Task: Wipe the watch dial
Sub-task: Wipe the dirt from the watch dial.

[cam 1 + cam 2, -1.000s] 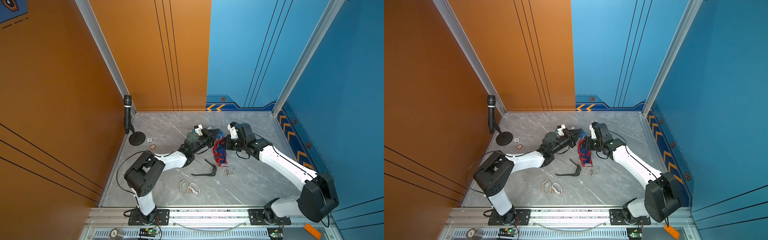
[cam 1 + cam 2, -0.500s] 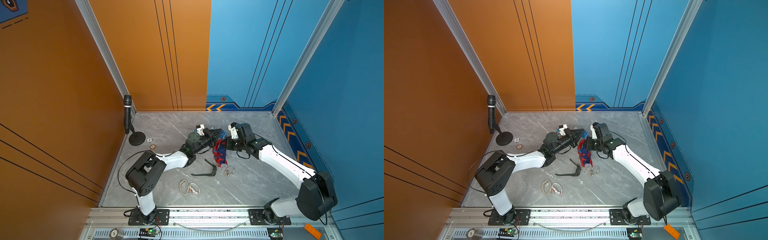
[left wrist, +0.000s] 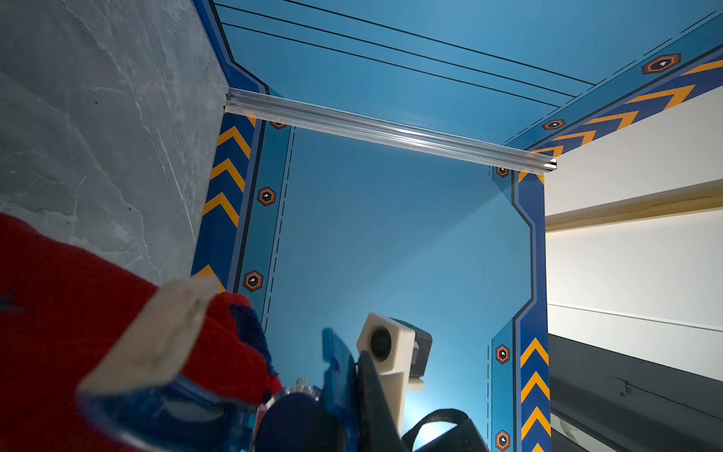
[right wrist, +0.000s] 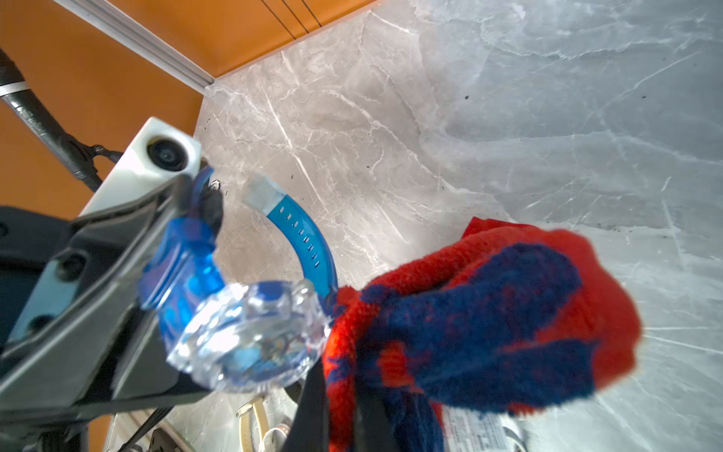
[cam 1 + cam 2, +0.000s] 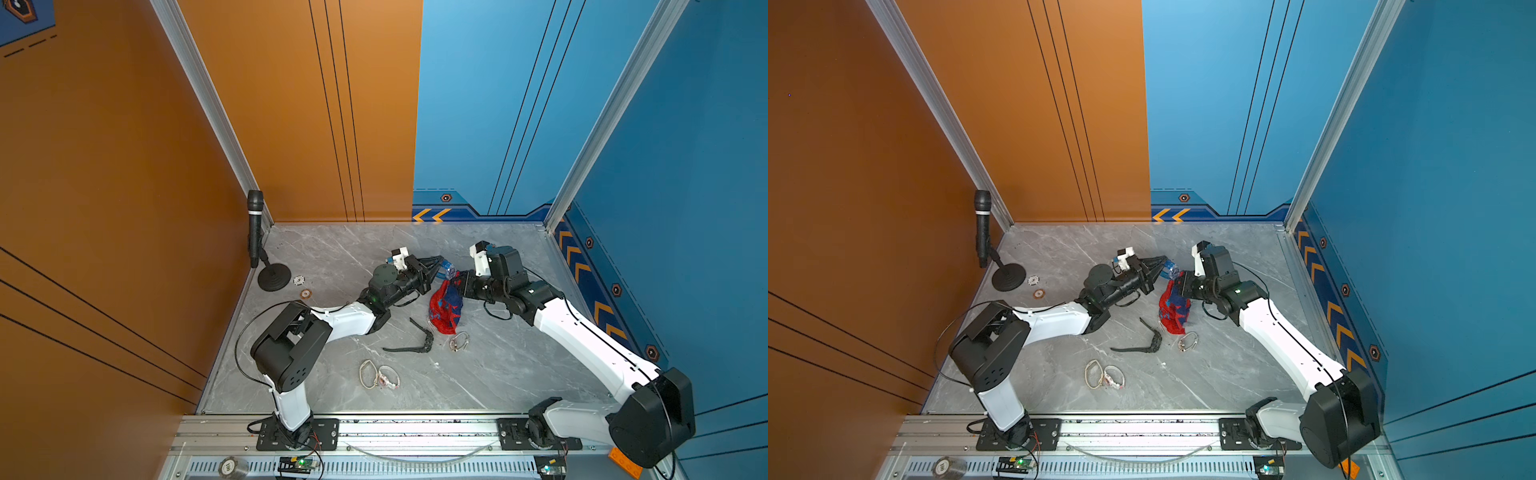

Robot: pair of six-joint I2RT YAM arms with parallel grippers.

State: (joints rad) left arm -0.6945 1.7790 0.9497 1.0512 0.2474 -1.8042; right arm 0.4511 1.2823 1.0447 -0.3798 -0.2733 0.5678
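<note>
Gripping blue watch [image 4: 203,270] by strap in left claw [image 5: 437,268] | clamping red-and-blue cloth [image 5: 444,307] tight in right claw [image 5: 460,283] | holding dial [image 4: 250,344] against cloth's gripped end, raised off counter [image 5: 498,365]

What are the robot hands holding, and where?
Left gripper: blue plastic watch, by its strap. Right gripper: red and blue fleece cloth, by its top.

**Arms meet tip to tip, both clamped**

Both arms stretch low and forward, elbows bent, wrists turned inward so their tips nearly touch. The left fingers [image 5: 428,267] are closed on the watch [image 5: 449,272]. The right fingers [image 5: 464,284] pinch the cloth [image 5: 444,309].
</note>
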